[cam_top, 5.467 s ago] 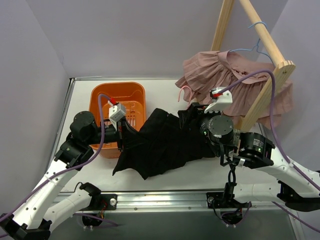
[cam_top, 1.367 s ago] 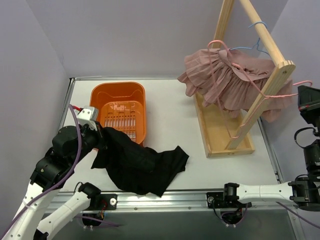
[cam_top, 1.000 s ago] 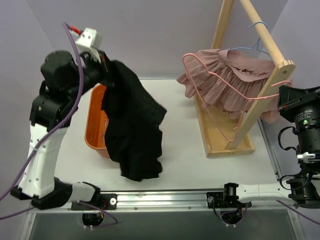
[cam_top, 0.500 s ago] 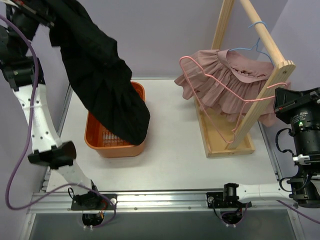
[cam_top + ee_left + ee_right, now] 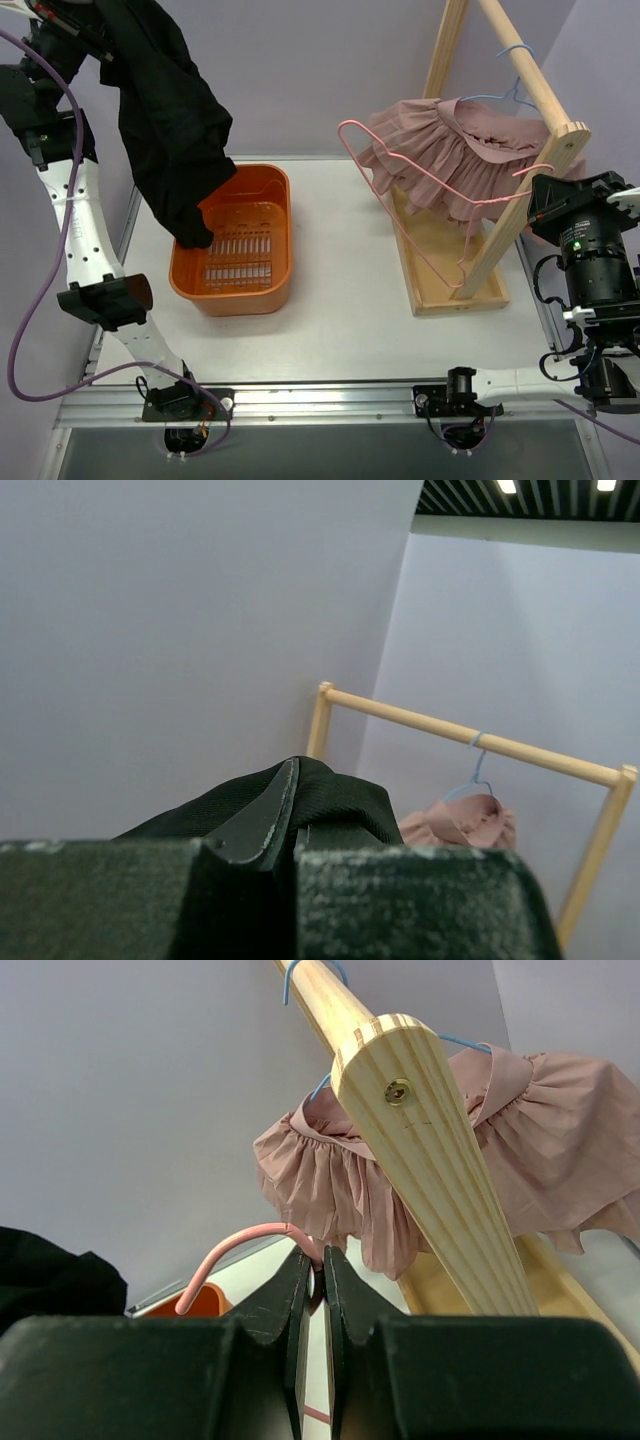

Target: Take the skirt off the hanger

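The basket sits at the table's nine o'clock beneath the hanging skirt, the garment-draped rack at three o'clock, the hanger on its nine o'clock side.

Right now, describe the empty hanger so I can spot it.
Find the wooden rack on the right. Tilted across its front, beside the pink ruffled garment, is the pink wire hanger. It alone is bare, pinched by the right fingers.

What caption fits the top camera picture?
Left gripper dangles the black skirt above the orange basket; right gripper holds the bare pink hanger by the wooden rack.
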